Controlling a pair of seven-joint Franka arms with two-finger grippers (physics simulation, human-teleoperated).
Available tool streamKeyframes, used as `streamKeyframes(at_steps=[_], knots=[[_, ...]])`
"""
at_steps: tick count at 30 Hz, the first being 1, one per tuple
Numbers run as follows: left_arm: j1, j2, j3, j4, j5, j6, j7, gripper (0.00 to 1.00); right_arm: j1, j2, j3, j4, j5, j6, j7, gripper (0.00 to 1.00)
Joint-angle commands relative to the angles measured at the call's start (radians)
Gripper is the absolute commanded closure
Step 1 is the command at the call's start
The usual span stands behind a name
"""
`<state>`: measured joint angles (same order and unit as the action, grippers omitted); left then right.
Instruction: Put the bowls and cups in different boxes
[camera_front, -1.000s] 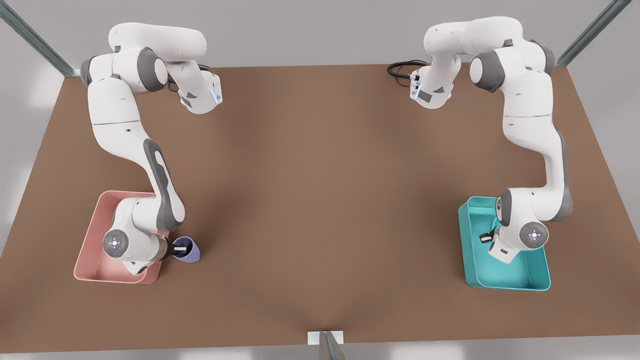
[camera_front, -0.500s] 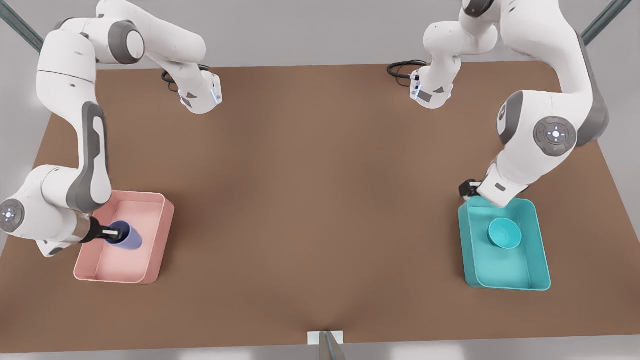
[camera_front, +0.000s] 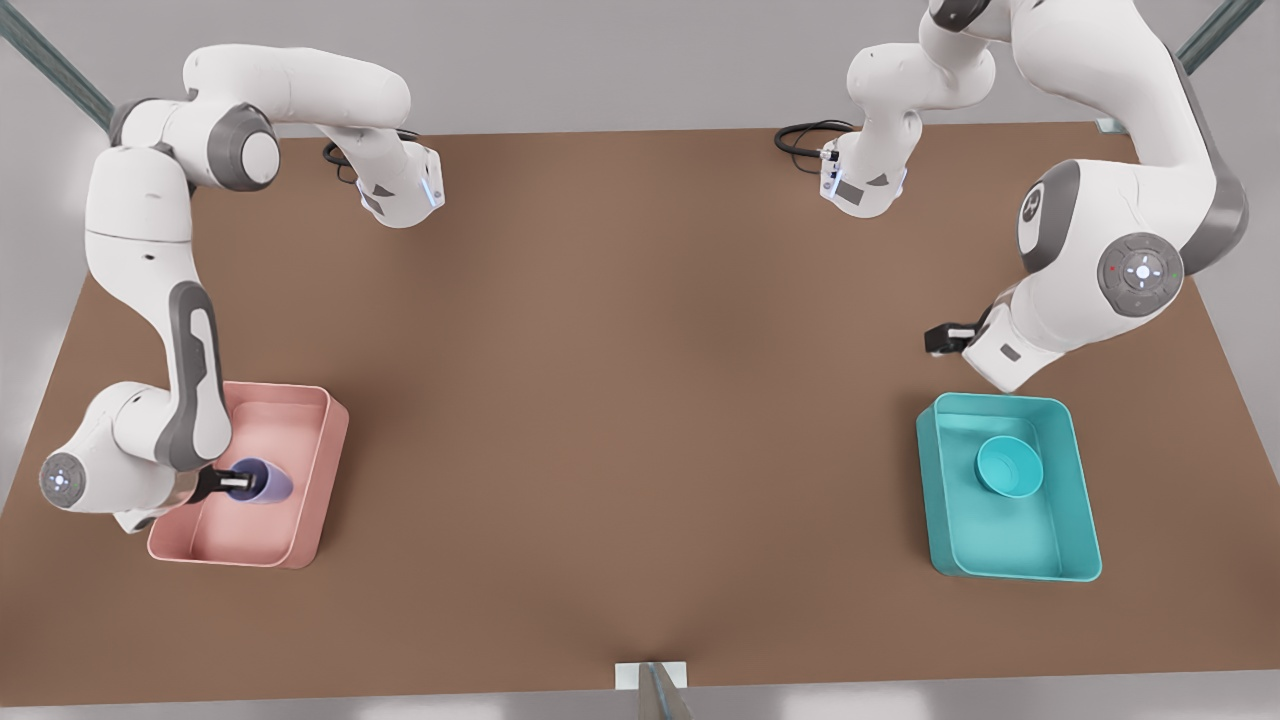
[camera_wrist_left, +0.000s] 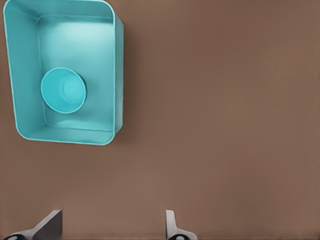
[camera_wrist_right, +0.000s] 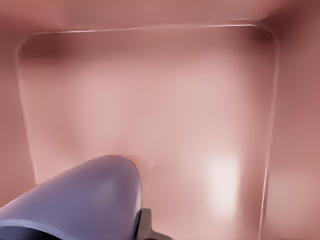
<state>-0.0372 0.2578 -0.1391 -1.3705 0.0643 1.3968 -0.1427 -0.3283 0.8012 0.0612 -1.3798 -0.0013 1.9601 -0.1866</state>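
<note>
Here the right hand pinches the lavender cup by its rim, one finger inside the mouth and one outside, which explains why the cup hangs tilted on its side rather than upright. The cup sits straight ahead of that hand's fingertips, over the pink box, and the right wrist view shows the box floor spread out just beyond the cup's body. Whether the cup touches the floor cannot be told. The hold looks deliberate: a rim pinch keeps the cup from slipping until it is low enough to let go, so the likely step in hand is lowering and releasing.

The left hand has its fingers spread and holds nothing. It waits above bare counter, with the teal box ahead of its fingertips and off to one side. The teal bowl rests upright on that box's floor, about midway between the long walls, well apart from the hand. That placement suggests the bowl's half of the sorting is done, each item having its own box.
</note>
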Motion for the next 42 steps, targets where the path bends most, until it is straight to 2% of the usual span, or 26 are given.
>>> streamKeyframes(at_steps=[1,3,4,5,6,13,20,25,28,29,30,33,40,41,42], knots=[[0.000,-0.002,0.000,-0.002,-0.004,-0.019,0.054,0.00,0.000,0.007,0.000,0.001,-0.008,0.045,-0.073,0.79],[0.005,-0.002,0.000,-0.002,-0.004,-0.019,0.054,0.00,0.000,0.015,0.000,0.001,-0.006,0.049,-0.071,0.79],[0.007,-0.002,0.000,-0.002,-0.004,-0.019,0.054,0.00,0.000,0.016,0.000,0.001,-0.006,0.049,-0.071,0.69],[0.007,-0.002,0.000,-0.001,-0.004,-0.019,0.054,0.00,0.000,0.021,0.002,0.001,-0.005,0.049,-0.071,0.10],[0.007,-0.002,0.000,-0.002,-0.004,-0.019,0.054,0.00,0.000,0.021,0.002,0.001,-0.005,0.049,-0.071,0.00],[0.007,-0.002,0.000,-0.002,-0.004,-0.019,0.054,0.00,-0.002,0.004,0.003,0.002,-0.003,0.036,-0.074,0.00],[0.007,0.000,0.000,-0.002,-0.004,-0.016,0.054,0.00,0.009,-0.129,0.012,-0.008,-0.002,-0.064,-0.106,0.00],[0.007,0.000,0.000,-0.002,-0.004,-0.018,0.052,0.00,0.112,-0.376,0.051,0.002,0.009,-0.340,0.041,0.00],[0.007,0.001,0.000,-0.002,-0.004,-0.016,0.052,0.00,0.121,-0.480,0.114,0.008,0.009,-0.431,0.177,0.00],[0.007,0.003,0.000,-0.002,-0.004,-0.016,0.052,0.00,0.121,-0.485,0.129,0.097,0.009,-0.527,0.183,0.00],[0.007,0.001,0.000,-0.002,-0.004,-0.016,0.052,0.00,0.118,-0.522,0.123,0.108,-0.002,-0.573,0.174,0.00],[0.007,0.003,0.000,-0.002,-0.004,-0.016,0.052,0.00,0.083,-0.672,0.114,-0.060,0.001,-0.558,0.171,0.00],[0.007,0.004,0.000,-0.002,-0.004,-0.015,0.052,0.00,0.106,-0.663,0.103,-0.018,-0.006,-0.572,0.171,0.00],[0.008,0.003,0.000,-0.002,-0.004,-0.015,0.052,0.00,0.239,-0.674,-0.026,-0.018,-0.005,-0.572,0.173,0.00],[0.008,0.003,0.000,-0.002,-0.004,-0.016,0.052,0.00,0.248,-0.675,-0.044,-0.022,-0.005,-0.572,0.171,0.00]])
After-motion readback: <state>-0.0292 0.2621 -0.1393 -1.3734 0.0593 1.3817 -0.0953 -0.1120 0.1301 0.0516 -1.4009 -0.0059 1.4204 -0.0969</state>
